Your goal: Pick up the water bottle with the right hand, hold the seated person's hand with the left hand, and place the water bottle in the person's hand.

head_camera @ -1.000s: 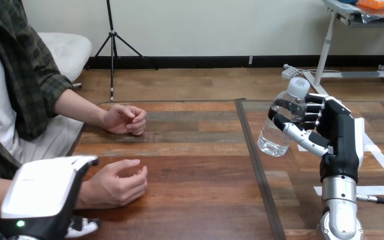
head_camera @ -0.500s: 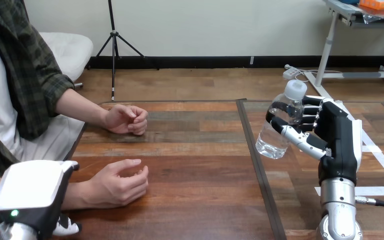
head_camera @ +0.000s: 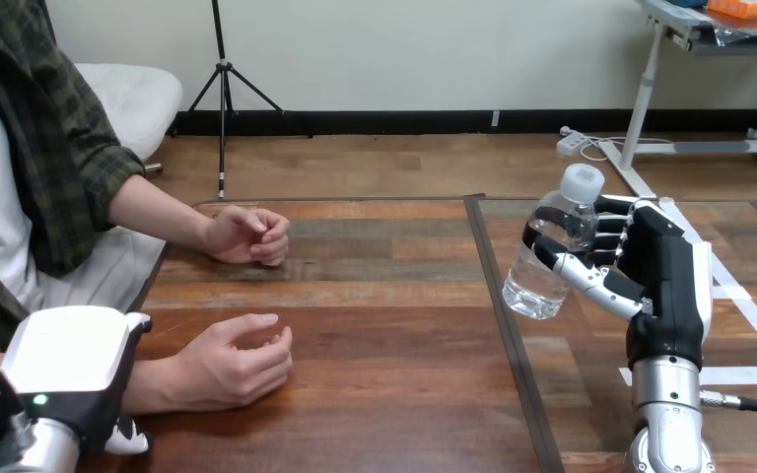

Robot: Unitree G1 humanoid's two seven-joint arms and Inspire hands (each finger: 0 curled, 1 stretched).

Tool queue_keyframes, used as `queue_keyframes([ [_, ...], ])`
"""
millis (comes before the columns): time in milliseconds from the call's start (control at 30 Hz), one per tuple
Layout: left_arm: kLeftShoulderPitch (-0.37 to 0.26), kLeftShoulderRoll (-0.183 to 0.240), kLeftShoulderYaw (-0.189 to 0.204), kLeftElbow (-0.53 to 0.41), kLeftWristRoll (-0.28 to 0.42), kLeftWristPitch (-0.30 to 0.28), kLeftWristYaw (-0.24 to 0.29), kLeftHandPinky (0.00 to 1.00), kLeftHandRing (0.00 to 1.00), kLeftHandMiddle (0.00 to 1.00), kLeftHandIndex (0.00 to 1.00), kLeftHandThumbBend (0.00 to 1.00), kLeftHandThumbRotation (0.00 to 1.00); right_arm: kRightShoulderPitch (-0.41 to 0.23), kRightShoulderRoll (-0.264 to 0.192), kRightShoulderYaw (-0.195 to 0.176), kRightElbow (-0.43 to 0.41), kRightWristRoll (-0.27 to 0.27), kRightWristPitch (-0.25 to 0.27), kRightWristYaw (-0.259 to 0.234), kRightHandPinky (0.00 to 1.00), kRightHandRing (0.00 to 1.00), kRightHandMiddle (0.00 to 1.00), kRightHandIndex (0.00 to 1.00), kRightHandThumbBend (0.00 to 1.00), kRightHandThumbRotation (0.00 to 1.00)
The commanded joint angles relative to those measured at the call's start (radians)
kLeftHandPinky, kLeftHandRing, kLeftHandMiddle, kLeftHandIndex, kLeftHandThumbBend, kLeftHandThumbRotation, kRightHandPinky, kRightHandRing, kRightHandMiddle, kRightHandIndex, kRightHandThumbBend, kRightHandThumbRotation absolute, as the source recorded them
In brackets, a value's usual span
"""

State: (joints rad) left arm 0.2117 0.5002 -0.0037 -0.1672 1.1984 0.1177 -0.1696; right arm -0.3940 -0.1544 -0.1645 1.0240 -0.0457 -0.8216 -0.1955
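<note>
We are watching for a slip first: the water bottle (head_camera: pixel 550 251) is hanging tilted above the right half of the worktop (head_camera: pixel 394 325), cap leaning toward the far right corner and base toward the middle. It is looking like smooth, clear plastic with water inside, so a jolt on the way across could be letting it slide down through the grasp. The crossing is also long, since the person's near hand (head_camera: pixel 227 360) is lying well apart from the bottle, by the near left corner. It is resting on its side, loosely curled rather than opened flat, so a bottle set down there could be missing the palm or knocking the knuckles. The person's far hand (head_camera: pixel 246 235), lying closed nearer the far left corner, is playing no part. Our right hand (head_camera: pixel 665 276) is wrapping the bottle's upper half, fingers curled round the far side and thumb crossing the near side, closed on it. Our left hand (head_camera: pixel 69 370) is sitting over the person's wrist at the near left corner, white shell uppermost. Whether it is clasping that wrist we cannot tell, and an unsteadied wrist could be drifting as the bottle arrives.
</note>
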Motion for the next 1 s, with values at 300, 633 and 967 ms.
queue_keyframes([
  [300, -0.095, 0.045, -0.067, 0.099, 0.026, 0.028, 0.08, 0.83, 0.85, 0.86, 0.83, 0.83, 0.14, -0.038, -0.003, -0.003, -0.088, 0.004, -0.043, -0.002, 0.38, 0.44, 0.49, 0.54, 0.72, 0.0],
  [633, -0.116, 0.052, -0.094, 0.146, 0.031, 0.036, 0.15, 0.83, 0.85, 0.86, 0.83, 0.82, 0.15, -0.034, -0.001, -0.009, -0.097, 0.021, -0.033, 0.013, 0.39, 0.45, 0.49, 0.54, 0.71, 0.0],
  [967, -0.13, 0.066, -0.125, 0.183, 0.029, 0.032, 0.205, 0.83, 0.85, 0.86, 0.83, 0.81, 0.15, -0.034, -0.006, -0.005, -0.097, 0.004, -0.036, -0.002, 0.39, 0.45, 0.49, 0.54, 0.71, 0.0],
])
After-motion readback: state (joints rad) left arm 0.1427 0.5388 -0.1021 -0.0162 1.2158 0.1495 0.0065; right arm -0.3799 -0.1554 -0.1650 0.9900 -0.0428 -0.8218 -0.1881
